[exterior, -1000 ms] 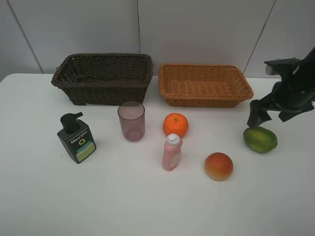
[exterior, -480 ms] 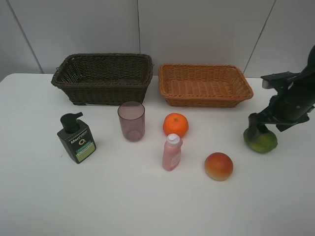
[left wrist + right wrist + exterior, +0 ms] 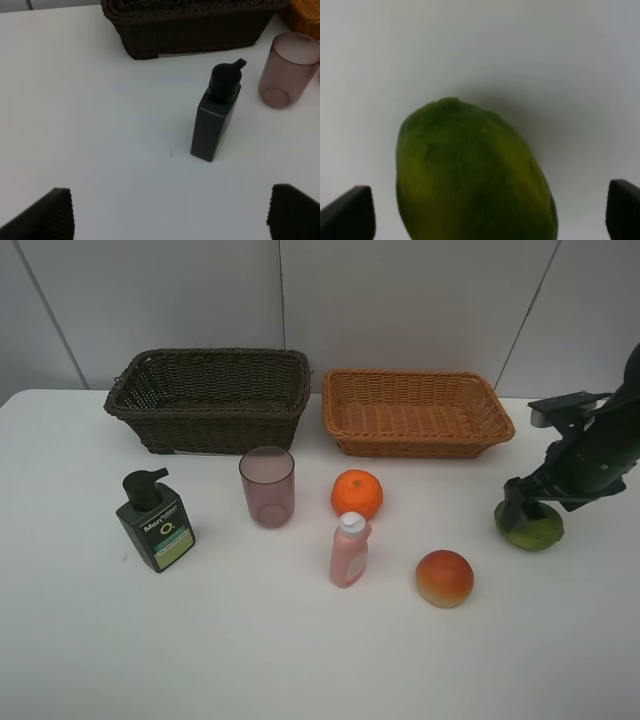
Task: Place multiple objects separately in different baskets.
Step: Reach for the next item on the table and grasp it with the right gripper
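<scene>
Over the last second the right gripper (image 3: 528, 508) has come down from above the green fruit (image 3: 535, 532) and now sits low over it, at the right edge of the high view. In the right wrist view its two dark fingertips stand wide apart at the lower corners, with the fruit filling the space between them, so we read the pincer as open and not yet closed on anything. The arm hides the contact in the high view, so we cannot say whether a pad already brushes the skin. The fruit lies on the white table (image 3: 250, 640), apparently where it lay before. We judge this as the approach finished and the grasp still to come.

The light orange-tan basket (image 3: 415, 410) lies up and left of the fruit, and nothing stands between them. The red-yellow fruit (image 3: 444, 578) is lower left, apart. The orange (image 3: 357, 493), small pink bottle (image 3: 349, 550), pink cup (image 3: 267, 486) and pump bottle (image 3: 155, 522) wait mid-frame before the dark brown basket (image 3: 210, 400). The left gripper (image 3: 170, 215) hangs open over bare table near the pump bottle.
</scene>
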Controlling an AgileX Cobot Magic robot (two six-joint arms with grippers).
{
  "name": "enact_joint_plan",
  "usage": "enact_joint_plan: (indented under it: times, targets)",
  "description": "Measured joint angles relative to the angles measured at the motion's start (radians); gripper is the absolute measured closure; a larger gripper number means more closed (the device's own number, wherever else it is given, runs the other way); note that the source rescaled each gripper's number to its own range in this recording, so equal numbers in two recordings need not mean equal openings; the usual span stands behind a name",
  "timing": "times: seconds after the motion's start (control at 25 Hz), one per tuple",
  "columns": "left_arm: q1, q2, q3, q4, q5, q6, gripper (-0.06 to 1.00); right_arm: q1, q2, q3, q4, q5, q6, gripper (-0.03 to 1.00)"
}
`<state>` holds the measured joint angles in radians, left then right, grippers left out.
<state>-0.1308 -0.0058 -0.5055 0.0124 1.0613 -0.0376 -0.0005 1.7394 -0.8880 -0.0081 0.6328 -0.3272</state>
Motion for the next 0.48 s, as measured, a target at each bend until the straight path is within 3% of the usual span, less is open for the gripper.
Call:
enact_joint_plan:
  times: [0.48]
  targets:
    - [0.0,0.0,0.0,0.0,0.0,0.0,-0.06,0.0,0.025,0.014,0.0,-0.042,-0.021,-0.03]
